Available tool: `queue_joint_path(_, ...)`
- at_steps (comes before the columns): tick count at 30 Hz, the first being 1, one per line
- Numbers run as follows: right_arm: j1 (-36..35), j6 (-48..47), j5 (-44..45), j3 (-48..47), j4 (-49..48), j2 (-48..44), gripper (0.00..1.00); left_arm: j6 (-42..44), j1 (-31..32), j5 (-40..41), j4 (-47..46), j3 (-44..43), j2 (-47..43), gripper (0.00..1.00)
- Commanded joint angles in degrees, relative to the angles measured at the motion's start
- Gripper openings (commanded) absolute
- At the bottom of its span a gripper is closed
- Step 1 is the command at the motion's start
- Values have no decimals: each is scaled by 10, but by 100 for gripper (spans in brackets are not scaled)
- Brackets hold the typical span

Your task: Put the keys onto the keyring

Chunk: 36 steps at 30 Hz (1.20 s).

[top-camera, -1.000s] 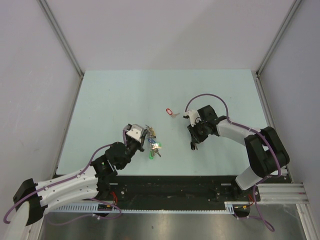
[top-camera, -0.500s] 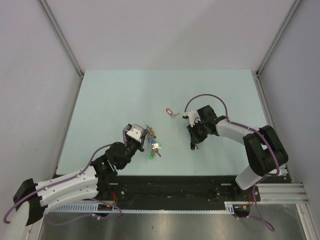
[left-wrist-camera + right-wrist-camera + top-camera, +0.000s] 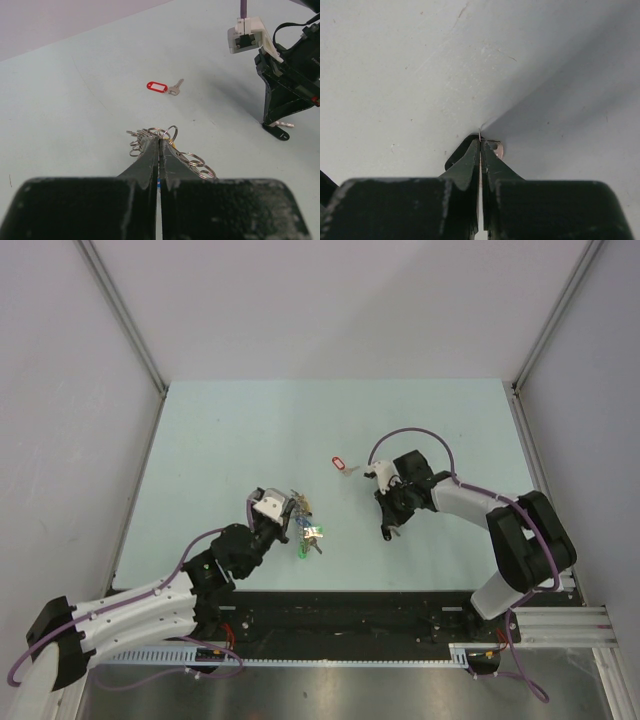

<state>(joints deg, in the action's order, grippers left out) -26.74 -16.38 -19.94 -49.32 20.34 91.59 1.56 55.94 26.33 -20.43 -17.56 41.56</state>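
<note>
The keys are tiny and light, stiff metal on smooth plastic tags, so they will probably skid on the worktop [image 3: 220, 440] rather than lift cleanly. The thin edge of the metal head or its small loop looks the surest place to pinch, since a tag lying flat gives the tips little to bite. The keyring [image 3: 300, 510] is thin stiff wire and likely to swing and twist if held at one spot only. It is held up by the left pincer [image 3: 160, 145], whose fingers are pressed together on the wire among its small loops, and a green tag [image 3: 303, 552] trails on the side of the keyring nearest the arm bases. The black-tagged key [image 3: 456, 156] lies well to the right of the keyring, under the right pincer [image 3: 480, 145], whose tips meet with a sliver of metal between them, so it appears to have pinched that key. The red-tagged key [image 3: 157, 86] lies loose beyond the keyring, toward the far right. Compared with a second ago, the right pincer has closed fully from slightly parted. Both arms, the keyring and the red-tagged key sit where they did.
</note>
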Motion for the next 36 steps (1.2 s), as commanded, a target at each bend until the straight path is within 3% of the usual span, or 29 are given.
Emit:
queue_joint_path(1, -20, 5, 19, -22, 7, -40, 0, 29, -2, -15, -66, 6, -8, 0)
queue_joint_path(11, -114, 0, 71, -23, 1, -163, 0, 74, -3, -120, -180, 64, -10, 0)
queue_joint_path(20, -233, -74, 125, -23, -42, -251, 0, 97, -14, -200, -236, 96, -14, 0)
queue_joint_path(27, -262, -104, 107, -51, -43, -255, 0, 100, -18, -249, -249, 104, -17, 1)
queue_joint_path(36, -294, -118, 120, -90, -46, -208, 0, 84, -20, -254, -259, 102, -9, 0)
